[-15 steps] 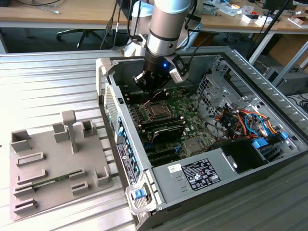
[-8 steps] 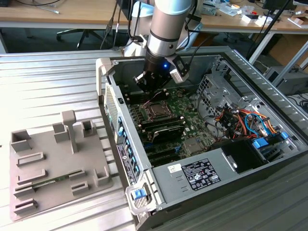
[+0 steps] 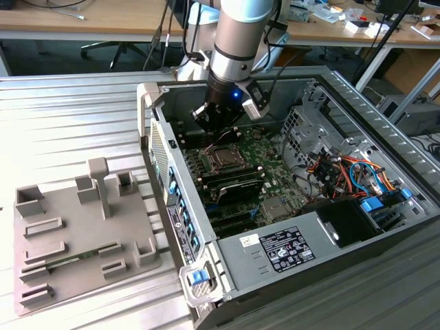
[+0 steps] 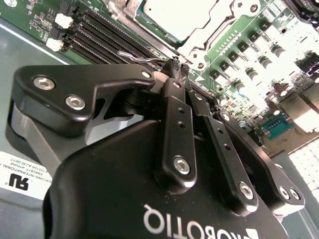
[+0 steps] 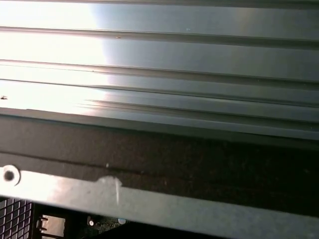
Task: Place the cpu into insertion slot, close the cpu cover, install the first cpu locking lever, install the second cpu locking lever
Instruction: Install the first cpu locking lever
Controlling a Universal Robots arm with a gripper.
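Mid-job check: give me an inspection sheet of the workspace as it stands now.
Surface: ribbed metal table, open PC case lying on it.
Job's things: cpu seated in its socket, cover down around it; thin wire lever by the fingertips.
Clutter: grey fixture tray at the exterior view's left.
Gripper: gripper low over the socket; fingers together at the lever.
Cables: coloured bundle inside the case.
Surroundings: desks behind, cluttered.

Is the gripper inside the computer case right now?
Yes. In the exterior view the gripper reaches down inside the open computer case, just above the cpu socket on the green motherboard.
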